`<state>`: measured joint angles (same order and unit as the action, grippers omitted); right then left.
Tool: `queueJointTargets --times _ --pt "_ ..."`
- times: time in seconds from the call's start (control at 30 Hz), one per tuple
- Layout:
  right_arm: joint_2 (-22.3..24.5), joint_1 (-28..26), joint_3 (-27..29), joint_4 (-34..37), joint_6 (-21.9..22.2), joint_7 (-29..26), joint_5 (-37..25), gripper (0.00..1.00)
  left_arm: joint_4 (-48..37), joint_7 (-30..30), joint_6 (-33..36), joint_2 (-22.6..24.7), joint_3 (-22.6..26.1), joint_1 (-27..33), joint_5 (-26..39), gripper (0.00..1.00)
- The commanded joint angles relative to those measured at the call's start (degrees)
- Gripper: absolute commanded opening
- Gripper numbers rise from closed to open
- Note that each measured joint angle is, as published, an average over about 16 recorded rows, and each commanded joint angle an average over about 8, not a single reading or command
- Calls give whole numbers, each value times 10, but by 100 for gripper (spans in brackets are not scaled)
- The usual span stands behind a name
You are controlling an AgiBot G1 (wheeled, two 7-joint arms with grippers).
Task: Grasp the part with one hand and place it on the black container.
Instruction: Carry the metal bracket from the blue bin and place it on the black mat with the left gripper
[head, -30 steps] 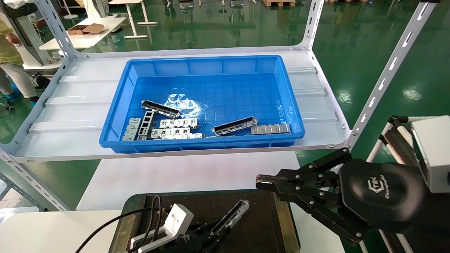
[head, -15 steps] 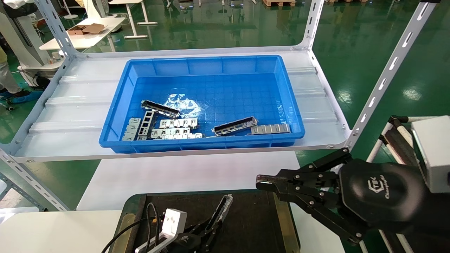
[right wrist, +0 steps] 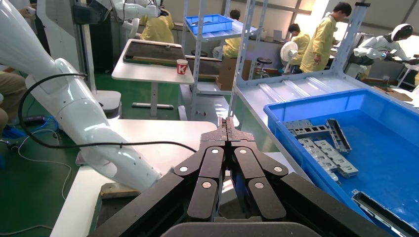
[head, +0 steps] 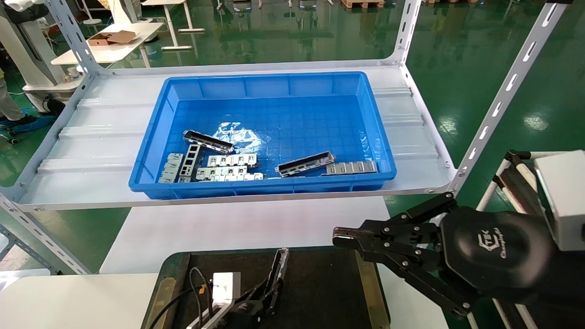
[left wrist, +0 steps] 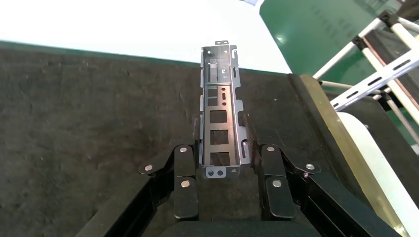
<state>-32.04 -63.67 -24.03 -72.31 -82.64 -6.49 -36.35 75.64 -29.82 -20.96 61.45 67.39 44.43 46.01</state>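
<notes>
My black left hand (left wrist: 221, 163) is gripping one long silver-grey metal channel part (left wrist: 220, 116) pointing toward twelve o'clock over the matte black container (left wrist: 89, 108); my right hand (head: 349, 237) is hovering closed.

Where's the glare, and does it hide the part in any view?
Head view: ceiling light glares off the floor of the blue bin and off the green floor. Left wrist view: the part in the left gripper over the matte black container reads clean. Right wrist view: the shut right gripper, no glare on it.
</notes>
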Motion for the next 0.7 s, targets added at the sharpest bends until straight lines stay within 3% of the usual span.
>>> queueJointTargets --times 0.03,0.3,0.7 --pt "0 0 0 0 0 0 0 0 0 10 -23 8 12 5 -23 0" --pt "0 0 0 0 0 0 0 0 0 52 -88 46 43 32 -100 0" --pt "0 0 0 0 0 0 0 0 -31 42 -114 87 36 31 -105 0"
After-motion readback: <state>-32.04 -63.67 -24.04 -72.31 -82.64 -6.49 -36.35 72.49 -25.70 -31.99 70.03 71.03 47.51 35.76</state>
